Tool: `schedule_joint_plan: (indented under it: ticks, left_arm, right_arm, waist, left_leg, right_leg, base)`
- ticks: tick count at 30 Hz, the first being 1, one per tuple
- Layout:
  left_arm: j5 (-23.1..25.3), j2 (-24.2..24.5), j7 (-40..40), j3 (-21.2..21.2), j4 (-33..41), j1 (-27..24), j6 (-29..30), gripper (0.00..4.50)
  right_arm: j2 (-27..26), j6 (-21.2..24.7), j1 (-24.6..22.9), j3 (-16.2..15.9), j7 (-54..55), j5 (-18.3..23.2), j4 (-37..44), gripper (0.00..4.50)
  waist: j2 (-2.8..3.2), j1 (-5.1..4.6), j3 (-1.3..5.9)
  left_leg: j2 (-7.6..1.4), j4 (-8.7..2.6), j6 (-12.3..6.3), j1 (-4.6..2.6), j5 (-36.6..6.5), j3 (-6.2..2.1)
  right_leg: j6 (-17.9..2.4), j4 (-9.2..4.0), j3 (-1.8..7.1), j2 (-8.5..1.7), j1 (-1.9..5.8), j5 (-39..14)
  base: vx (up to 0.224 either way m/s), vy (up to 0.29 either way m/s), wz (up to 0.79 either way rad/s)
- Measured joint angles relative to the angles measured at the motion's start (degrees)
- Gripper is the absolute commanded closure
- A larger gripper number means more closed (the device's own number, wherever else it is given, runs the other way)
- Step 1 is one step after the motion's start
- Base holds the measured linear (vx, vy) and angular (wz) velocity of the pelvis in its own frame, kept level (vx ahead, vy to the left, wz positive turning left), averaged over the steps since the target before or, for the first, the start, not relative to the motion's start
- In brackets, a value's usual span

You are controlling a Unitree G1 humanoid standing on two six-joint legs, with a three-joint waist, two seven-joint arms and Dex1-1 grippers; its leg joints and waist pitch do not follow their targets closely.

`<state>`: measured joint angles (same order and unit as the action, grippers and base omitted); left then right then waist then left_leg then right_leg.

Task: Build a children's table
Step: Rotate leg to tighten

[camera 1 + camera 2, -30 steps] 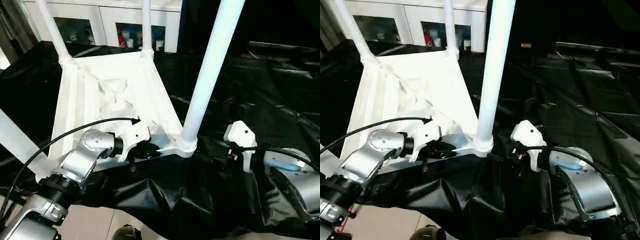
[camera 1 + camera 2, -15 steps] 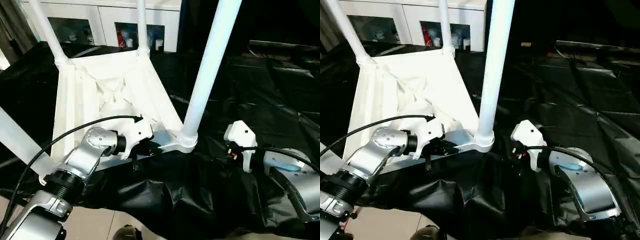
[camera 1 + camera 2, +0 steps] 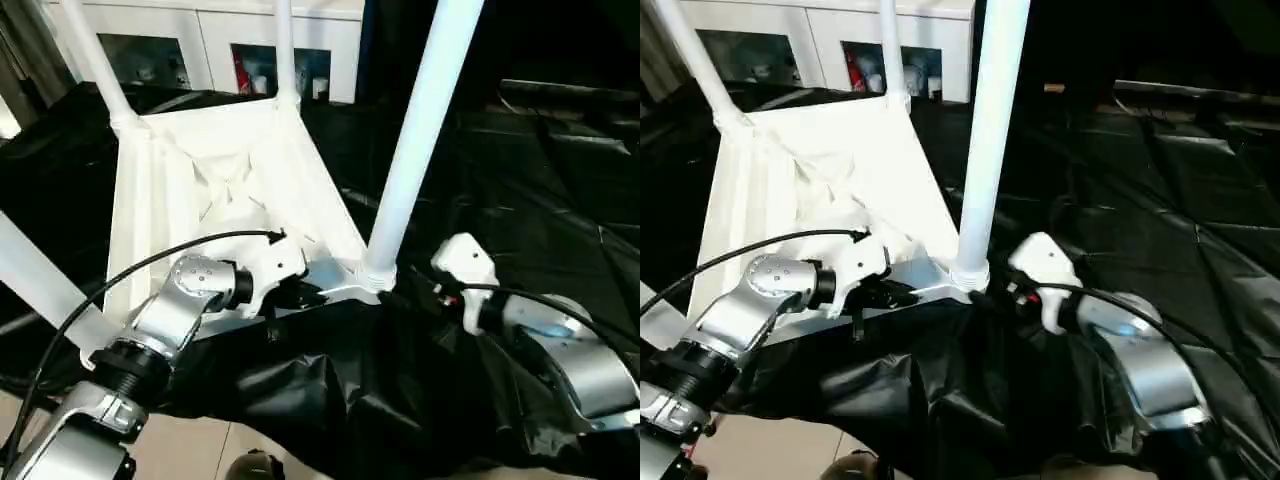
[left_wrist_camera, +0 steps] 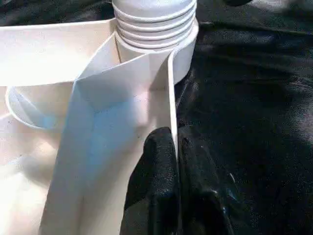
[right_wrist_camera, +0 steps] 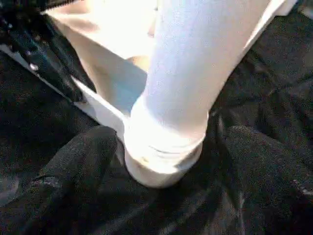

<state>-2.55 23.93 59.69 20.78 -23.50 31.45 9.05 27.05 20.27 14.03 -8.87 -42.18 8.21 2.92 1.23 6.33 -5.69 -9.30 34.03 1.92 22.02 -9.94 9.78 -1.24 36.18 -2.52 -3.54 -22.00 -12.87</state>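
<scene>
Nearest to us, our left claw (image 3: 300, 296) is clenched on the thin near rim wall of the tabletop (image 3: 215, 190); in the left wrist view its two black fingers (image 4: 159, 171) pinch that wall from either side, just short of the corner socket (image 4: 183, 46). Our right claw (image 5: 164, 161) stands wide and released, its dark fingers on either side of the base of the near right leg (image 3: 420, 130), with no contact that we can confirm. The children's table is white plastic and lies upside down on the black-draped counter (image 3: 520, 180), ribbed underside up, with diagonal ribs crossing in the middle of the panel. Its near edge still rests on the black cloth where we grip it. The tabletop's long axis runs away from us, from the near edge by our claws toward the white cabinet (image 3: 200, 50) at the back. The near right leg is a smooth tapered tube seated in a ringed collar, rising from its socket and leaning a little to the right. A near left leg (image 3: 40, 290) slants off toward the left edge. Farther back, two more legs (image 3: 95, 60) (image 3: 285, 50) rise from the far corners.
</scene>
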Motion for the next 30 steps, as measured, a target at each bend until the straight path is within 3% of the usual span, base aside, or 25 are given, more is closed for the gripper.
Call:
schedule_joint_plan:
  ticks: [14,15,18,24,30]
  left_arm:
    - [0.04,0.21,-0.01,-0.71,0.94,-0.61,0.64,4.48]
    - [0.05,0.20,0.00,-0.71,0.94,-0.62,0.65,4.50]
    - [0.06,0.17,0.03,-0.72,0.97,-0.63,0.64,4.50]
    - [0.13,0.30,-0.02,-0.86,1.03,-0.65,0.67,4.50]
    - [0.22,0.59,0.00,-1.72,1.03,-0.92,0.73,4.50]
  right_arm:
    - [-3.55,-2.55,5.30,-1.12,0.30,-1.26,-9.12,0.36]
    - [-3.83,-2.92,5.82,-1.30,0.04,-1.27,-10.02,0.65]
    - [-4.39,-3.94,6.46,-2.28,-0.85,-1.53,-11.86,0.78]
    - [-6.00,-4.85,8.38,-2.79,-1.41,-1.64,-16.80,1.45]
    - [-7.34,-6.10,9.61,-2.36,-1.97,-1.32,-19.45,1.74]
  waist:
    - [-0.02,-0.51,0.00]
    - [-0.02,-0.53,0.00]
    - [-0.03,-0.49,0.00]
    - [-0.08,-0.62,0.00]
    - [-0.12,-1.21,-0.01]
  left_leg:
    - [-0.03,-0.11,0.00,0.02,0.01,0.10]
    - [-0.02,-0.11,0.00,0.02,0.01,0.10]
    - [-0.03,-0.11,0.00,0.01,0.01,0.10]
    - [-0.05,-0.11,-0.02,0.04,0.02,0.13]
    - [-0.08,-0.12,-0.04,0.04,0.04,0.14]
  right_leg:
    - [0.00,-0.04,0.01,0.00,-0.04,0.00]
    - [0.00,-0.04,0.01,0.00,-0.04,0.00]
    - [0.00,-0.04,-0.01,0.00,-0.04,0.00]
    - [-0.01,-0.05,-0.01,0.00,-0.05,0.01]
    - [-0.01,-0.05,-0.02,0.00,-0.06,0.01]
  base:
    - [0.000,0.000,0.00]
    - [0.000,0.000,0.00]
    - [0.000,0.000,0.00]
    - [0.000,0.000,0.00]
    - [0.000,0.000,0.00]
